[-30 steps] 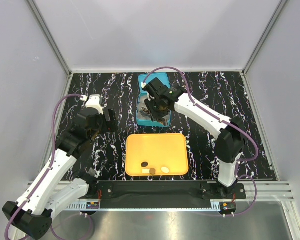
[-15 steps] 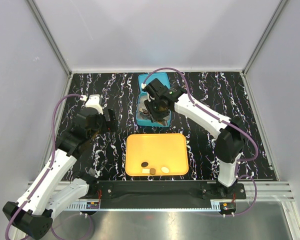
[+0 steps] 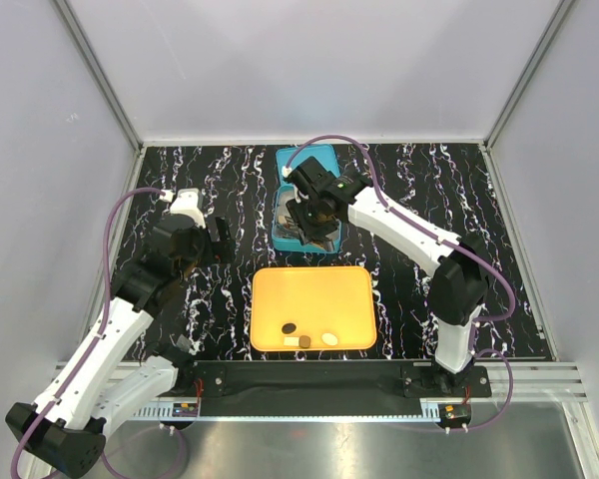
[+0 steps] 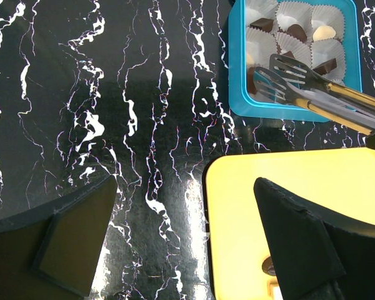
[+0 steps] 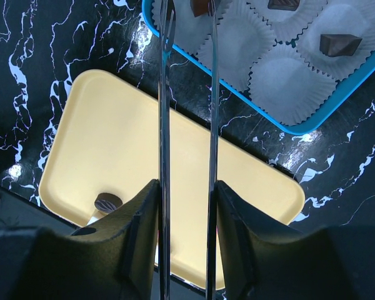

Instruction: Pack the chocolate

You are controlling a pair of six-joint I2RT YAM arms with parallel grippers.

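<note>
The black marbled table (image 3: 409, 200) looked just as it had a second before. So did the orange tray (image 3: 312, 289) at its near middle, with the same four bits of chocolate in a row along its near rim. The left arm had not stirred. The left gripper (image 4: 184, 200) hung over the table beside the tray, its jaws spread wide and nothing between them.

The blue box (image 3: 309, 155) of white paper cups (image 5: 294, 87) lay just beyond the tray, and the only change came there. The right gripper (image 5: 186, 200) was clamped round the handles of the tongs (image 4: 312, 90). It had been easing its squeeze over that second, so the blades had sprung partly apart, their tips over the box's near row of cups. In the left wrist view nothing was caught between the tips. A dark piece (image 5: 203, 6) showed at the blade ends in the right wrist view, and I could not tell whether it touched them. I took it that a chocolate had just been let go into a cup, leaving four to fetch.

Of those four, the cream oval (image 3: 329, 339) lay flat with its long axis left to right along the tray's near rim. The dark oval (image 5: 106, 202) also lay flat, but it was too small for me to judge its heading. The packed pieces (image 4: 325, 32) each sat in their own cup.
</note>
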